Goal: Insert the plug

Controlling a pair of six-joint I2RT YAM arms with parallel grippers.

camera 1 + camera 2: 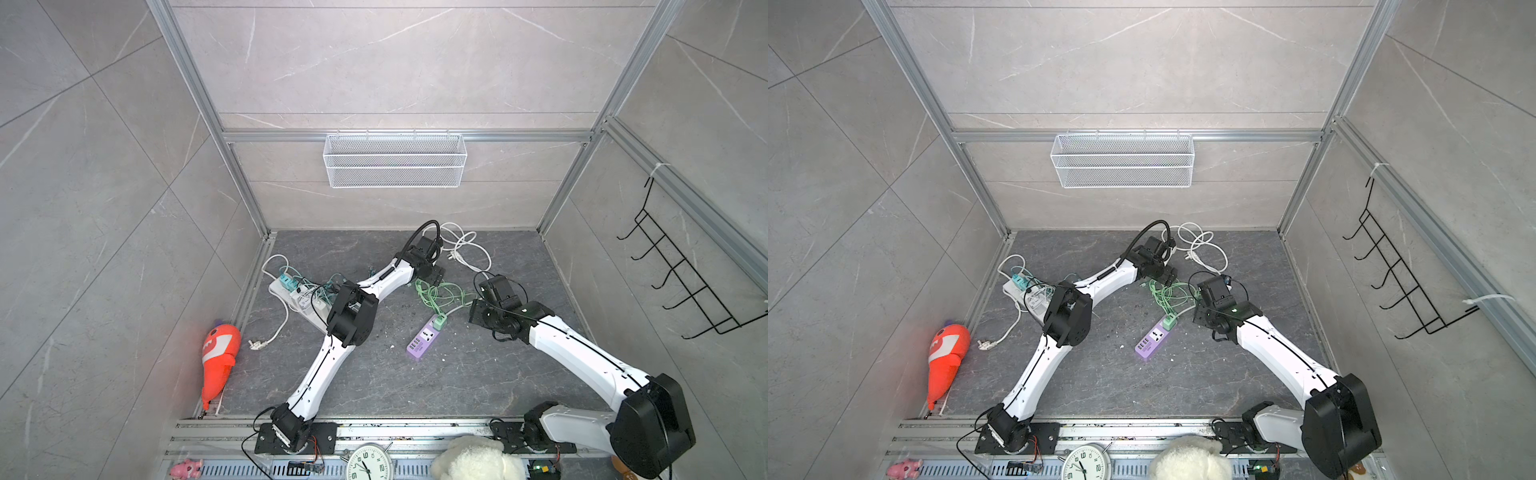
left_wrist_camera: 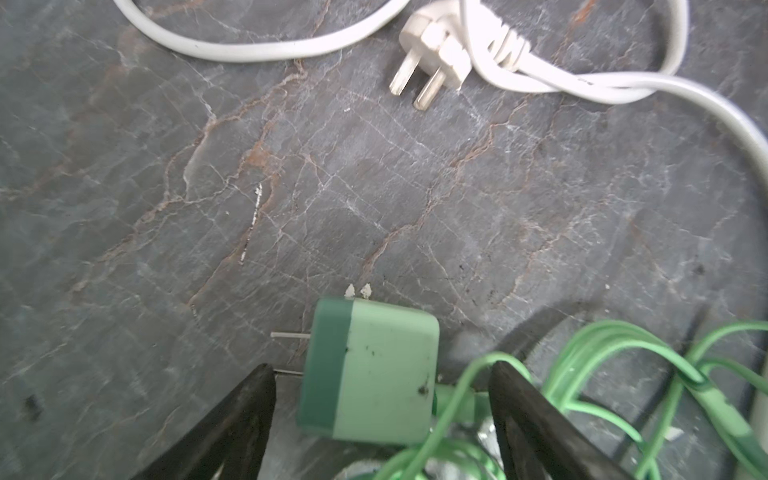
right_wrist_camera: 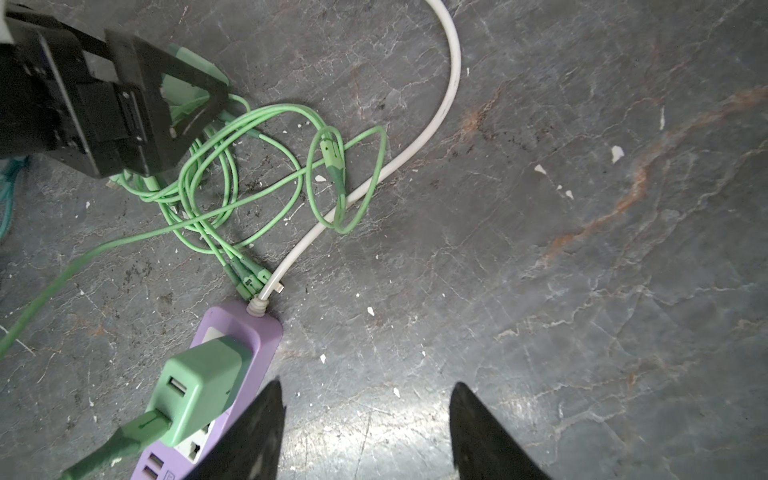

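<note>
Left wrist: my left fingers stand apart astride the green plug; I'd square on its body before closing; right fingers apart, empty.

Two power strips; two light-green chargers; two loose white plugs; one mesh basket; one clock.

Surface: dark grey, thin white lines, rusty brown cracks.
Plug: light green, dark green band at front, silver pins.
Thin cables: bright green.
Power strip: purple, white socket face.
Charger block: green.
Thick cord: white.
Left hand, right hand: black fingers.
Arms: white, black joints.
Toy: orange-red, white patch.
Basket: white mesh.
Hook rack: black.
Walls: pale grey, white streaks.
Clock: white face, black numbers.
</note>
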